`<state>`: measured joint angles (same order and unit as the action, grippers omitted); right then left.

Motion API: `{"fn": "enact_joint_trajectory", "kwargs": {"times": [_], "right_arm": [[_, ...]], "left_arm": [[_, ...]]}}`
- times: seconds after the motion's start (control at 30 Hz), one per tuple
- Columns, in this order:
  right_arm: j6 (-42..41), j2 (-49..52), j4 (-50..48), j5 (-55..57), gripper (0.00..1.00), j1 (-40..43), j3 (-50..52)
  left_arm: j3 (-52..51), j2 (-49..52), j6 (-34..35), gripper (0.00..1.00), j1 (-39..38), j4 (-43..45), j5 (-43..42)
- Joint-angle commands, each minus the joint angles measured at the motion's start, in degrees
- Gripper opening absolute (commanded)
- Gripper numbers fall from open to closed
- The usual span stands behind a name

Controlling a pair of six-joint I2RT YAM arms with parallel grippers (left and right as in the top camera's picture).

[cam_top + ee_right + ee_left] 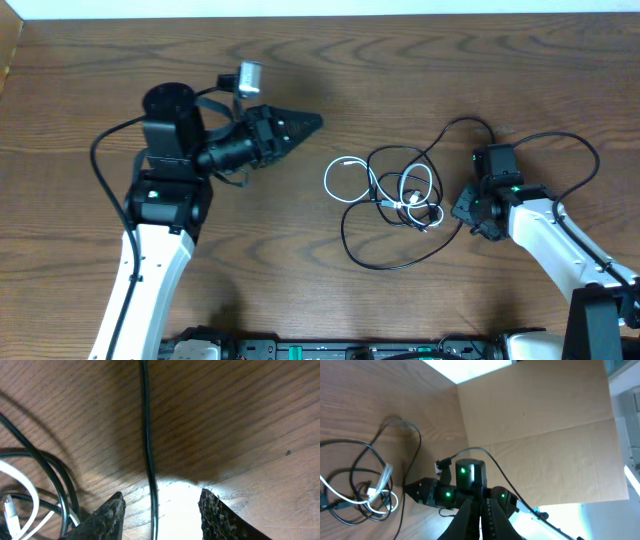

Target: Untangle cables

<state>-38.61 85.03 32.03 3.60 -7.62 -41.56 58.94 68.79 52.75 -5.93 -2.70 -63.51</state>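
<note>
The black cable and the white cable lie tangled in loose loops at the middle of the wooden table. My right gripper is low at the tangle's right edge. In the right wrist view it is open, its fingers either side of one black cable strand without pinching it; the white cable shows at the far left. My left gripper hovers up and left of the tangle, shut and empty. From there the black cable and white cable lie down and to the right.
A cardboard wall stands behind the right arm. Thick black wires loop from the right arm over the table's right side. The left arm's base takes up the left front.
</note>
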Motion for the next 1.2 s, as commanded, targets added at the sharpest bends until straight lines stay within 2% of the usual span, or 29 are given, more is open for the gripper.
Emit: {"fn": "enact_joint_trajectory", "kwargs": {"times": [0.0,0.1,0.2,0.33,0.4,0.43,0.5,0.57,0.63,0.73,0.83,0.93,1.07,1.17], "right_arm": [[-0.46,0.46,-0.9,-0.63,0.4,0.0,0.11],[1.7,0.46,-2.93,-4.02,0.4,0.02,0.11],[10.64,0.46,-7.56,-13.94,0.45,0.0,0.11],[14.67,0.48,-10.27,-18.36,0.68,0.02,0.11],[19.1,0.48,-11.93,-21.35,0.75,0.02,0.11],[20.11,0.48,-12.72,-21.53,0.83,0.02,0.11],[21.2,0.5,-13.51,-21.49,0.9,0.02,0.11],[22.03,0.7,-14.64,-21.27,0.92,0.02,0.11],[22.4,1.22,-15.82,-21.42,0.92,0.02,0.11],[25.44,2.36,-17.44,-24.98,0.86,0.02,0.11],[26.34,3.65,-18.49,-26.27,0.84,0.02,0.11],[28.37,5.42,-19.58,-26.75,0.74,-0.09,0.11],[31.04,7.76,-22.45,-30.47,0.7,-0.35,0.11],[31.01,8.55,-23.8,-30.64,0.63,-0.35,0.11]], "left_arm": [[0.55,-0.39,0.04,0.08,0.94,0.17,-3.67],[0.55,-0.37,-0.11,0.08,0.74,0.15,-3.67],[0.52,-0.37,-0.63,0.09,0.72,-0.63,-3.8],[0.52,-0.35,-2.23,0.08,0.72,-2.36,-4.04],[0.52,-0.35,-3.74,0.09,0.72,-3.91,-4.02],[0.52,-0.35,-5.46,0.09,0.72,-5.53,-4.02],[0.52,-0.35,-6.71,0.09,0.72,-7.61,-4.02],[0.52,-0.35,-7.54,0.09,0.72,-9.29,-4.04],[0.52,-0.35,-8.22,0.09,0.72,-10.29,-4.02],[0.52,-0.35,-9.27,0.09,0.72,-10.56,-4.04],[0.52,-0.35,-9.27,0.09,0.72,-10.56,-4.04],[0.52,-0.35,-9.29,0.09,0.72,-10.56,-4.26],[0.52,-0.35,-9.7,0.09,0.72,-10.56,-5.11],[0.52,-0.35,-9.68,0.09,0.72,-10.58,-5.14]]}}
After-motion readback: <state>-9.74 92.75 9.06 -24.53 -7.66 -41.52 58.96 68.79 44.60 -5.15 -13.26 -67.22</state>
